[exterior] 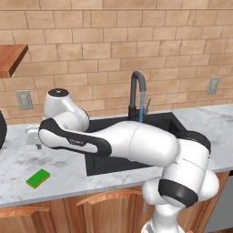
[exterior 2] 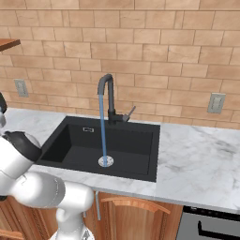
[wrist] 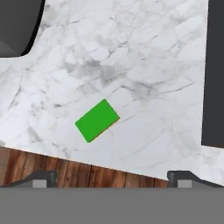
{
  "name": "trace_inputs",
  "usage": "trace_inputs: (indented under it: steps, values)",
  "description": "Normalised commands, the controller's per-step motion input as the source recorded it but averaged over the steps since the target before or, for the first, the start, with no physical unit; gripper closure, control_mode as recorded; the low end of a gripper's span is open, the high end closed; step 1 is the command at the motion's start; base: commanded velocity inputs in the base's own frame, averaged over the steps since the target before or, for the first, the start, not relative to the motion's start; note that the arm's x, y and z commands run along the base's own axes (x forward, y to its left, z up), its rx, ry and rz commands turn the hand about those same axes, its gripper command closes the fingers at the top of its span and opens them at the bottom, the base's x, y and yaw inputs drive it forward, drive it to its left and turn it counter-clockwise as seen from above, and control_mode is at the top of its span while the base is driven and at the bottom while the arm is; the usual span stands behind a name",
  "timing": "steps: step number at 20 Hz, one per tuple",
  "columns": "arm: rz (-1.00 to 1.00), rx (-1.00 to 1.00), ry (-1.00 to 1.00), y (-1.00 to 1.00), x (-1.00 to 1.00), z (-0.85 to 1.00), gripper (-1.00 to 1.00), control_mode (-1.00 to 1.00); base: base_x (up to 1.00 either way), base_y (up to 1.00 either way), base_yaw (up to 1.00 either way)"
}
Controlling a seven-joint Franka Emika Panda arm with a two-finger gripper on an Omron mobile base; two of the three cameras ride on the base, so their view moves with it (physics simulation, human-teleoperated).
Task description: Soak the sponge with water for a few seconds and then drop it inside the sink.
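Observation:
The green sponge [exterior: 38, 178] lies flat on the marble counter near its front edge, left of the black sink [exterior: 157, 122]. From above, the sponge [wrist: 97, 120] sits a little left of centre, with a thin yellow edge showing. My gripper [wrist: 113, 178] hangs well above it, open, with nothing between its fingertips [wrist: 43, 177]. In the left base view the hand [exterior: 32, 135] hovers over the counter left of the basin. Water [exterior 2: 102, 126] runs in a thin blue stream from the black gooseneck tap [exterior 2: 108, 93] down to the silver drain [exterior 2: 106, 161] of the sink [exterior 2: 136, 145].
A dark rounded object [exterior: 1, 129] stands at the counter's far left, also in the hand view's corner [wrist: 17, 26]. A wooden shelf [exterior: 11, 57] juts out above it. Wooden cabinet fronts [wrist: 65, 173] run under the counter edge. An oven [exterior 2: 211, 225] is at lower right.

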Motion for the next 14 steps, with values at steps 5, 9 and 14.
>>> trace_inputs:
  steps: [5,9,14]
  values:
    - [-0.14,0.01,0.0,0.0,0.1,-0.17,-1.0,-1.0,0.0,0.0,0.0]
    - [-0.19,0.01,0.02,0.0,0.17,-0.24,-1.0,-1.0,0.0,0.0,0.0]
    - [-0.18,0.07,0.05,0.0,0.26,-0.23,-1.0,-1.0,0.0,0.0,0.0]
